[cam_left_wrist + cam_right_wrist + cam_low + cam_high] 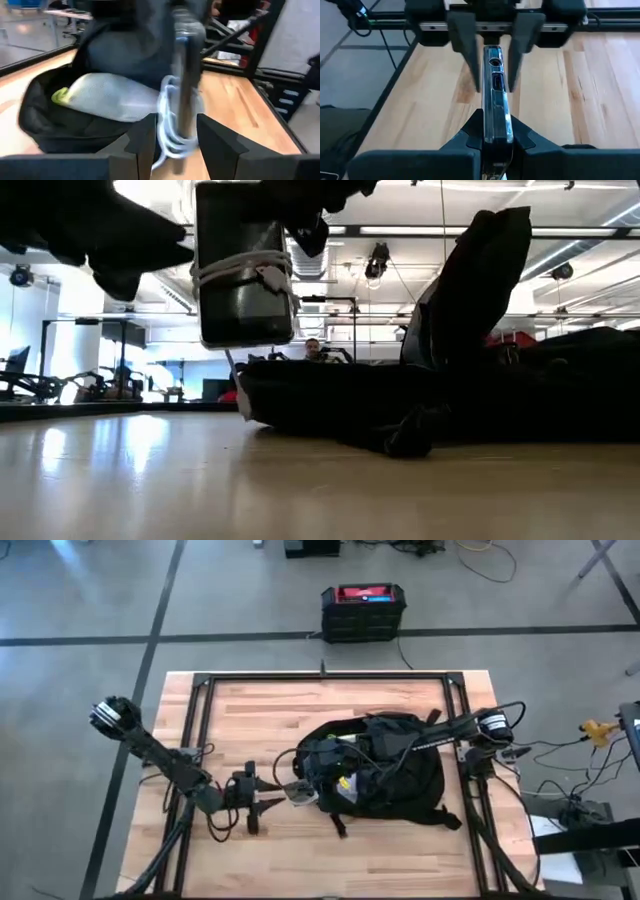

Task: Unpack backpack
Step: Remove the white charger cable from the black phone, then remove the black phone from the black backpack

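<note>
The black backpack (385,765) lies on the wooden table with its mouth open toward the left; a pale bag (110,95) with something yellow-green shows inside. A dark flat power bank (245,275), wrapped in a white cable (167,125), hangs above the table just left of the backpack. My right gripper (494,120) reaches over the backpack (55,130) and is shut on the power bank (494,75). My left gripper (172,122) is open, its fingers (465,45) on either side of the power bank's far end with a gap on each side. My right gripper pinches the power bank's two broad faces (495,127) between its two fingers, at the end nearest the backpack. The fingers come from the table's right side and lie along the power bank. It is lifted clear of the table, its narrow port side (495,75) toward the wrist camera.
A black metal frame (200,710) runs around the tabletop. Bare wood (270,715) lies left of and behind the backpack. A rigid black box with a red top (364,610) stands on the floor beyond the table's far edge. Cables (560,770) trail at the right.
</note>
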Controlling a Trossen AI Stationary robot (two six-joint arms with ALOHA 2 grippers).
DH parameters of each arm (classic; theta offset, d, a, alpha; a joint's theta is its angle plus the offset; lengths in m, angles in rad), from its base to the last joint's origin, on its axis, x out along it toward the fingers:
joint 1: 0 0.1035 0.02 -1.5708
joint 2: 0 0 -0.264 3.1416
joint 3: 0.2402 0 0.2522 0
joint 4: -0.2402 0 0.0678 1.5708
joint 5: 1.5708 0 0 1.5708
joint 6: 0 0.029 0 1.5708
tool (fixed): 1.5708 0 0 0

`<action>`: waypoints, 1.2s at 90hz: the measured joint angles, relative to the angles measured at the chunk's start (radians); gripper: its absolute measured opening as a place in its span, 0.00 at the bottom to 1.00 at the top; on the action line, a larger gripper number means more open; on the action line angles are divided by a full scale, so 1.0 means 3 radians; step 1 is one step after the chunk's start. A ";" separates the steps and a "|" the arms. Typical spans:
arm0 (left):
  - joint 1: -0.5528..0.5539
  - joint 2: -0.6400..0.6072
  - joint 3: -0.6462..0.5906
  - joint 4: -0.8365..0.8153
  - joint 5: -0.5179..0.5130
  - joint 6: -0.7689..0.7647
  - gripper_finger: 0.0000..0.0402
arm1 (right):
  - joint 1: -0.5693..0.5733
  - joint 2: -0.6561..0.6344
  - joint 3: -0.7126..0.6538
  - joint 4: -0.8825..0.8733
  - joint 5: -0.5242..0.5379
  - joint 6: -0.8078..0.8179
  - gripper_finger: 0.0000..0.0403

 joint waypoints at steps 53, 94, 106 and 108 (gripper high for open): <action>0.0405 0.1259 0.0699 0.0292 0.0391 0.0311 0.30 | 0.0030 -0.0006 -0.0002 0.0017 0.0169 0.0092 0.05; 0.0328 0.1403 0.0577 0.0282 0.0484 -0.0059 0.30 | 0.0026 -0.0022 0.0107 0.0011 0.0180 0.0078 0.05; 0.0226 0.1433 0.0454 0.0078 0.0573 -0.0143 0.30 | 0.0019 -0.0216 0.0143 0.0158 0.0289 -0.0022 0.05; 0.0210 0.1424 0.0444 0.0103 0.0564 -0.0150 0.30 | 0.0015 -0.0264 0.0152 0.0164 0.0294 -0.0035 0.05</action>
